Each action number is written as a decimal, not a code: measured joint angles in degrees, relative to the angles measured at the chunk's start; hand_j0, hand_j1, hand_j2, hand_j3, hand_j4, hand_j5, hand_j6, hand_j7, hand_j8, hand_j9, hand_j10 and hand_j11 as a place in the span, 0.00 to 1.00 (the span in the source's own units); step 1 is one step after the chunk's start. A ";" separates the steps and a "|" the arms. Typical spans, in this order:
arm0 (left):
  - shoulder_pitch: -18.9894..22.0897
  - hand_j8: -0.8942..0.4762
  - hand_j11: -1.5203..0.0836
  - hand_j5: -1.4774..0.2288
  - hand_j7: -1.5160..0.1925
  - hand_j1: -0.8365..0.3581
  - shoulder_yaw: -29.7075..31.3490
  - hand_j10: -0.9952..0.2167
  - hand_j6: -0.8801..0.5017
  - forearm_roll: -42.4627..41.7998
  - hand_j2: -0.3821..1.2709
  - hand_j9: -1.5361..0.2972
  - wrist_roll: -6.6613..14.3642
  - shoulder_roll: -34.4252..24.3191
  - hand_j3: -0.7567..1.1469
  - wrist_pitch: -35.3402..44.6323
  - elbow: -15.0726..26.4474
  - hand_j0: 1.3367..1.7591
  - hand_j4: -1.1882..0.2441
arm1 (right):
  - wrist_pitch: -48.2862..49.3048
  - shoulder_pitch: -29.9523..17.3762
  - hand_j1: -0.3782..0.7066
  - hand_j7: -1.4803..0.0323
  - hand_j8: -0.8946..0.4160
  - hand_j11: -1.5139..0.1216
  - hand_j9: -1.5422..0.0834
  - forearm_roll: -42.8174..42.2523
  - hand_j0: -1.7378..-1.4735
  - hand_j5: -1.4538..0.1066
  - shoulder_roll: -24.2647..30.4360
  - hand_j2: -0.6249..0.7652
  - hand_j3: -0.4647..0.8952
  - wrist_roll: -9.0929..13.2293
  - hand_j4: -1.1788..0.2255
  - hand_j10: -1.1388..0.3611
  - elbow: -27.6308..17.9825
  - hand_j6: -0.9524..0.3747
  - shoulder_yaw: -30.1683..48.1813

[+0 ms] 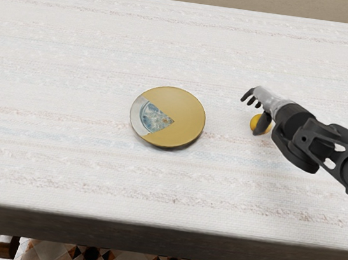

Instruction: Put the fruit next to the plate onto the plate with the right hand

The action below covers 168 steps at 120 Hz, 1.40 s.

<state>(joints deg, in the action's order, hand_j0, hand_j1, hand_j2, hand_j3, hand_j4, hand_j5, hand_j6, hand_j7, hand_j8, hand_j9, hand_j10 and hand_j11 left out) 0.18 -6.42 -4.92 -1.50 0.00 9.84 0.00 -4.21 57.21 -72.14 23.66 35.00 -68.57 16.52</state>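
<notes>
right hand just over fruit, fingers apart, gripping nothing. fruit on table, right of plate.

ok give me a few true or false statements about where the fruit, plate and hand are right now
1. The fruit lies on the plate. False: it sits on the table, apart from the plate, toward the picture's right.
2. The right hand is over the fruit with fingers spread. True.
3. The left arm is reaching in. False: only the right arm shows.
4. The plate holds no fruit. True.
</notes>
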 joint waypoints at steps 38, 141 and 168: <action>0.00 0.65 0.95 0.87 0.89 0.99 0.00 0.82 0.64 0.00 0.23 0.84 0.00 0.00 0.40 0.00 0.00 0.76 0.83 | -0.82 -0.76 0.44 0.66 0.39 0.63 0.65 -0.43 0.30 0.62 -0.59 0.40 0.34 0.00 0.57 0.51 1.69 0.43 0.00; 0.00 0.65 0.95 0.87 0.89 0.99 0.00 0.82 0.64 0.00 0.23 0.84 0.00 0.00 0.40 0.00 0.00 0.76 0.83 | -3.08 -2.56 0.59 0.55 0.37 0.52 0.54 -0.16 0.31 0.51 -0.37 0.44 0.34 0.05 0.48 0.43 1.76 0.37 0.02; 0.00 0.65 0.95 0.87 0.89 0.99 -0.01 0.82 0.64 -0.01 0.23 0.84 0.00 0.00 0.40 0.00 0.00 0.76 0.83 | -2.87 -2.52 0.60 0.51 0.39 0.48 0.50 -0.03 0.33 0.48 -0.38 0.47 0.34 0.14 0.45 0.41 1.67 0.39 0.07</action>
<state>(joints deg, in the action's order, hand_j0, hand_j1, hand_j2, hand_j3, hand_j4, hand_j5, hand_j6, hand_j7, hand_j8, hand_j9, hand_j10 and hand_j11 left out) 0.18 -6.42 -4.93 -1.50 0.00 9.84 0.00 -7.08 54.69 -72.17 23.28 35.15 -66.91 16.59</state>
